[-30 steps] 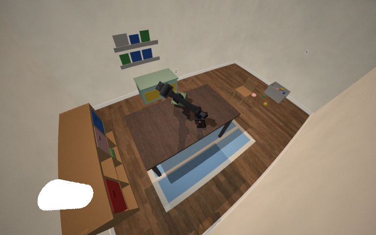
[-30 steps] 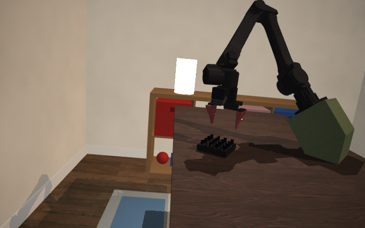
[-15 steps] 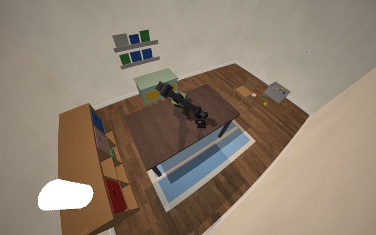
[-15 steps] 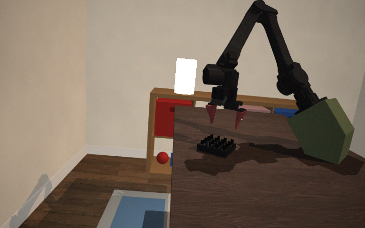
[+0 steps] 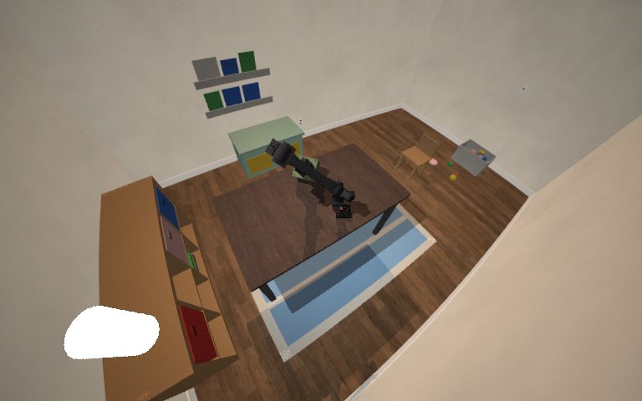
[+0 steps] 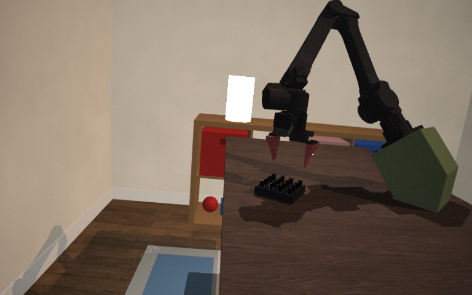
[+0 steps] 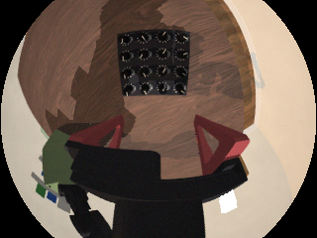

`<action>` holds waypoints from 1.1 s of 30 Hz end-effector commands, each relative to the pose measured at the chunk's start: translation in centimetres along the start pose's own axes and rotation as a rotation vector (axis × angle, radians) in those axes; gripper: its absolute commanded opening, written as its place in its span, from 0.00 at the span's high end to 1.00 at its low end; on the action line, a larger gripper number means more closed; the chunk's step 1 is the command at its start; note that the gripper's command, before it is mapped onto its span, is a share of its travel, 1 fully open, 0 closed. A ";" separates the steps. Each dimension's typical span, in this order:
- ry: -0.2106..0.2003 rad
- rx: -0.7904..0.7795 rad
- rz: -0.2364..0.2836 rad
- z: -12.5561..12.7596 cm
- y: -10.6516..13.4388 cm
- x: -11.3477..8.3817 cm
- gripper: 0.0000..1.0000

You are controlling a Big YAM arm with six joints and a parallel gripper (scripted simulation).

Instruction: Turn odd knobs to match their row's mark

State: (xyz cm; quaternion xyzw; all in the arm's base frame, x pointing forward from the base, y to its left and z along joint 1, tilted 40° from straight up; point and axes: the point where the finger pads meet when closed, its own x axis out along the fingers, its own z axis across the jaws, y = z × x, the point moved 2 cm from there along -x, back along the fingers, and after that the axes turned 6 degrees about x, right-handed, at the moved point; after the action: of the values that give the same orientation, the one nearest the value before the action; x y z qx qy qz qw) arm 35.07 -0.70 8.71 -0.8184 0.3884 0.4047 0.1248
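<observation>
Gripper (image 6: 292,149) wide open, holding nothing, hanging clear above the black knob box (image 6: 279,188), which sits flat on the dark tabletop (image 6: 341,241).

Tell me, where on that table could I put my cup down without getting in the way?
The table's near end, this side of the knob box, looks bare, as does the long stretch left of the arm in the top view. It is crowded around the box, where the open hand hangs right above, and by the green base.
</observation>
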 end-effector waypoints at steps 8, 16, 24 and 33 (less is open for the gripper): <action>-0.003 0.010 0.003 -0.2 0.6 0.4 0.00; -0.015 0.055 0.023 0.4 0.6 0.7 0.00; 0.000 0.292 -0.013 -0.1 -2.7 -0.8 0.00; -0.002 0.514 -0.014 0.3 -4.2 -1.2 0.00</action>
State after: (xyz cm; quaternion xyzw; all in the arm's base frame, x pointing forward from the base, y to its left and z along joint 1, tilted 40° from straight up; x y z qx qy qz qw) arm 35.80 1.12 7.83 -0.7757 0.4598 0.3293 0.2799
